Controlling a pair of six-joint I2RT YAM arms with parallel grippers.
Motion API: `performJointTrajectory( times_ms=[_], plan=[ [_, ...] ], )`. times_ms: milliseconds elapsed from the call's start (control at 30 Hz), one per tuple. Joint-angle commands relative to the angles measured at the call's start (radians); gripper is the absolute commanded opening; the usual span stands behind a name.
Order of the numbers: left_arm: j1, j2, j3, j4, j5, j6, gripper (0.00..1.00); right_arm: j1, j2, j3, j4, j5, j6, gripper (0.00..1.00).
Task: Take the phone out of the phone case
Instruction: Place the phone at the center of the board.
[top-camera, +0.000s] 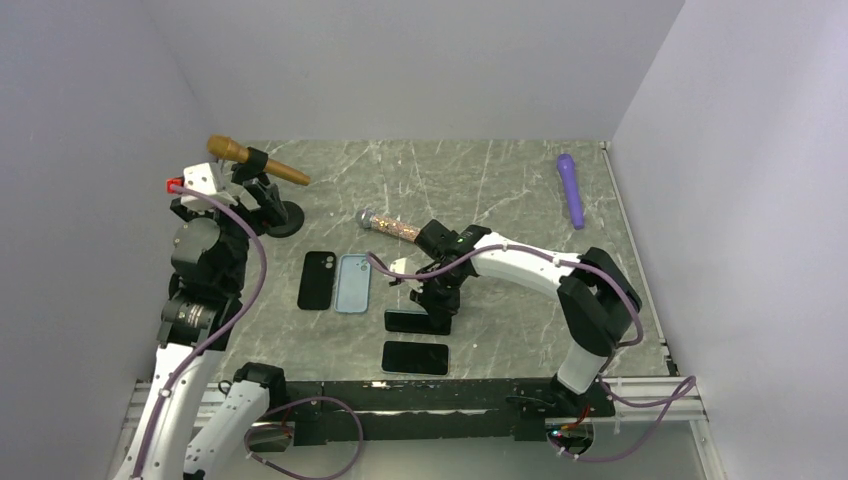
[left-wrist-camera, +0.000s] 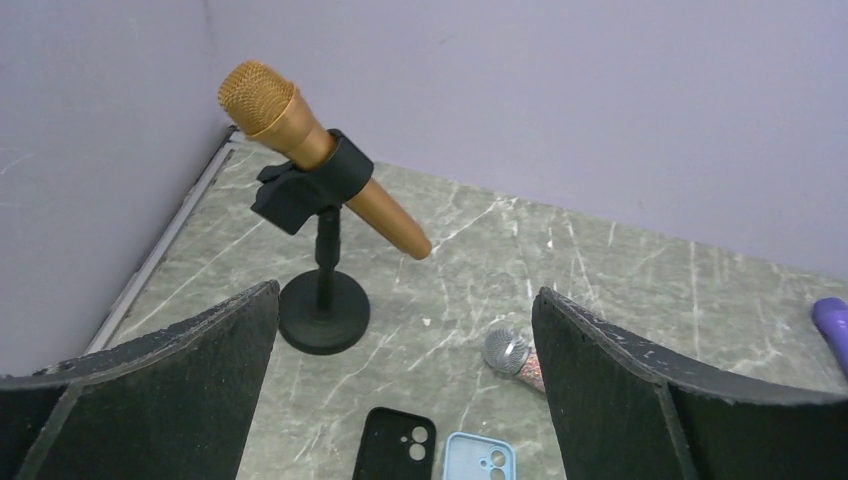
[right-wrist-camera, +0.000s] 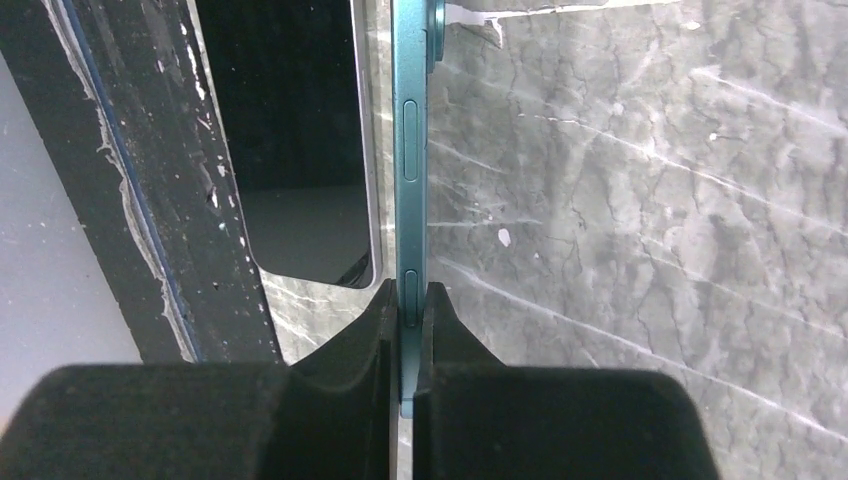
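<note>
Marble table (top-camera: 520, 260): your right gripper (right-wrist-camera: 410, 295) clamps the teal phone (right-wrist-camera: 408, 150), second phone (top-camera: 415, 357) just beside it, two cases (top-camera: 352, 283) near, three microphones (top-camera: 390, 228) beyond; your left gripper (left-wrist-camera: 405, 290) spread wide.

L arm (top-camera: 200, 255): I see it folded up tall off its near-left base, wrist high by the left wall. L gripper (left-wrist-camera: 405, 295) looks fwd and a bit down, fingers (left-wrist-camera: 200, 370) spread wide. R arm (top-camera: 520, 262): elbow raised on the right, forearm reaching left to mid-table, wrist bent so R gripper (top-camera: 437, 315) points down. Tips prob. near the surface. On the wrist cam, pads (right-wrist-camera: 350, 340) are pinched tight on the phone (right-wrist-camera: 410, 150), edge-on.
</note>
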Motion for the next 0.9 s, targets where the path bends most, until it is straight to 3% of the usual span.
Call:
performJointTrajectory(
  times_ms=[0, 133, 333, 700, 867],
  plan=[
    [0.007, 0.017, -0.006, 0.041, -0.059, 0.023, 1.00, -0.013, 0.023, 0.048, -0.036, -0.087, -0.081, 0.00],
    [0.013, 0.035, -0.003, 0.036, -0.039, 0.011, 0.99, -0.023, 0.059, 0.049, -0.029, -0.084, -0.077, 0.02],
    [0.023, 0.040, 0.006, 0.025, -0.006, -0.002, 0.99, -0.034, 0.098, 0.045, 0.050, 0.000, -0.033, 0.19],
    [0.025, 0.046, 0.006, 0.014, -0.016, -0.019, 0.97, -0.033, 0.152, 0.041, 0.166, 0.144, -0.017, 0.37],
    [0.029, 0.041, 0.004, 0.014, -0.013, -0.023, 0.96, -0.031, 0.117, 0.027, 0.219, 0.186, 0.005, 0.53]
  ],
)
